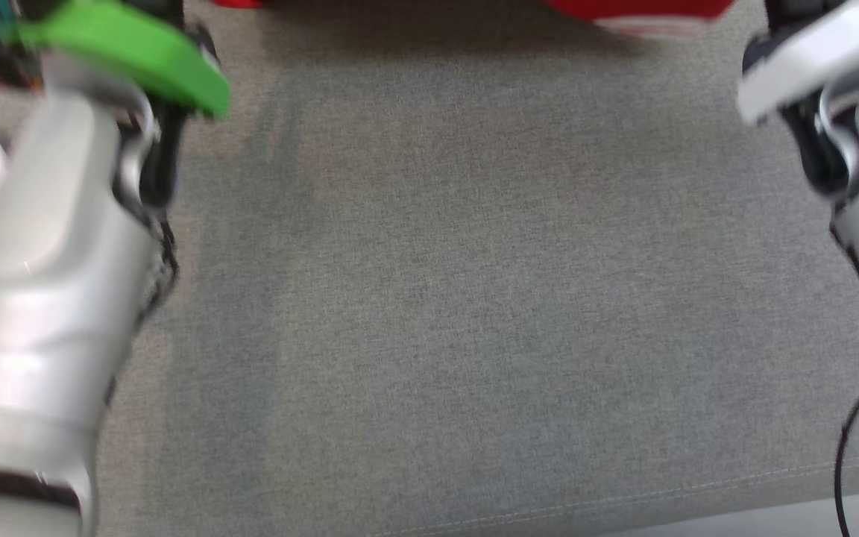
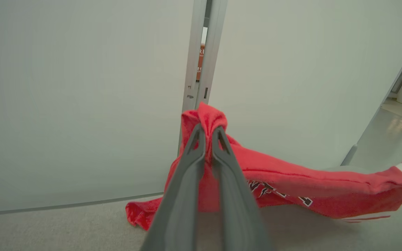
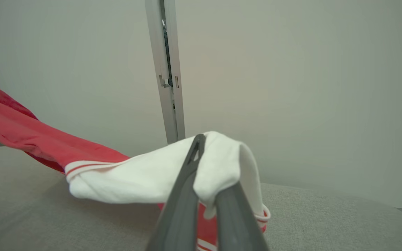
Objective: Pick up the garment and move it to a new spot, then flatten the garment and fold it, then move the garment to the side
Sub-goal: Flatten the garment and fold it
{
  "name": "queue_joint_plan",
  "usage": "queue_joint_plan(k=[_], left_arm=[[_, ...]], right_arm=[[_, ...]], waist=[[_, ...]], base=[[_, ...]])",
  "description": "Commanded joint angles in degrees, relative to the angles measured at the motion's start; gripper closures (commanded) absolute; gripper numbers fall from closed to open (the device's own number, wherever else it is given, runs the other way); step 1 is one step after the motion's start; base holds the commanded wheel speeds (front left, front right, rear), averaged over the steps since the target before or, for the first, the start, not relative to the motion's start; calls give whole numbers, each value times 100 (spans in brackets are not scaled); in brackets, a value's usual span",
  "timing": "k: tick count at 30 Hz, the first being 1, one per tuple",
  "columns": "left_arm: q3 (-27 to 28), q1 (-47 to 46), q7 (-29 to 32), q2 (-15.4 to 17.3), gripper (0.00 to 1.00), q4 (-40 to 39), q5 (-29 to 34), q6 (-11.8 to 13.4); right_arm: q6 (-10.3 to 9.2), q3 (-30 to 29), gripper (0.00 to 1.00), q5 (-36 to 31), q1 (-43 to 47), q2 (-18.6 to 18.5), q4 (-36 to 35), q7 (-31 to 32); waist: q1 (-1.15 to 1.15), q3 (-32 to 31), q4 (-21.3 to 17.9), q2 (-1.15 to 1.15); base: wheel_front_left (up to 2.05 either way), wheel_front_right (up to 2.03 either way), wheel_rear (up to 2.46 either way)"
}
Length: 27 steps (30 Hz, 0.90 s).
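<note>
Where it hangs: garment (image 2: 291, 188), strung between your grippers over the far part of the grey cushion (image 1: 429, 298), its middle sagging.
Handling: soft, light, limp by my judgement; take it by edges or corners.
Long axis: left to right; red end left, white striped end right.
Left gripper (image 2: 206, 130): closed on red cloth.
Right gripper (image 3: 204, 150): closed on white cloth.

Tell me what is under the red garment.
Under the garment, held up by the left end effector and right end effector, grey upholstery shows in shadow. Where its lower hem drapes down, the surface is covered.
</note>
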Motion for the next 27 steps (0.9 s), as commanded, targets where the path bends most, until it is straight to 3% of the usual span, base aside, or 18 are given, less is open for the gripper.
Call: queue_joint_plan(k=[1, 6, 13, 27], left_arm=[[171, 557, -17, -24, 100, -322, 121, 119], [670, 2060, -19, -174, 100, -1244, 330, 327], [1120, 3826, -19, -552, 100, -2055, 629, 437], [1494, 5791, -21, -852, 100, -2303, 938, 281]], right_arm=[[-8, -90, 100, 99, 456, -99, -208, -40], [-8, -426, 100, 211, 1810, -176, -887, -13], [-8, -1202, 100, 130, 3637, 121, -1641, 154], [-9, -2535, 100, -439, 6305, 1081, -2923, 1006]], waist=[[0, -215, 54, 0], [0, -419, 87, 0], [0, -721, 123, 0], [0, -1348, 122, 0]], base=[[0, 0, 0], [0, 0, 0], [0, 0, 0], [0, 0, 0]])
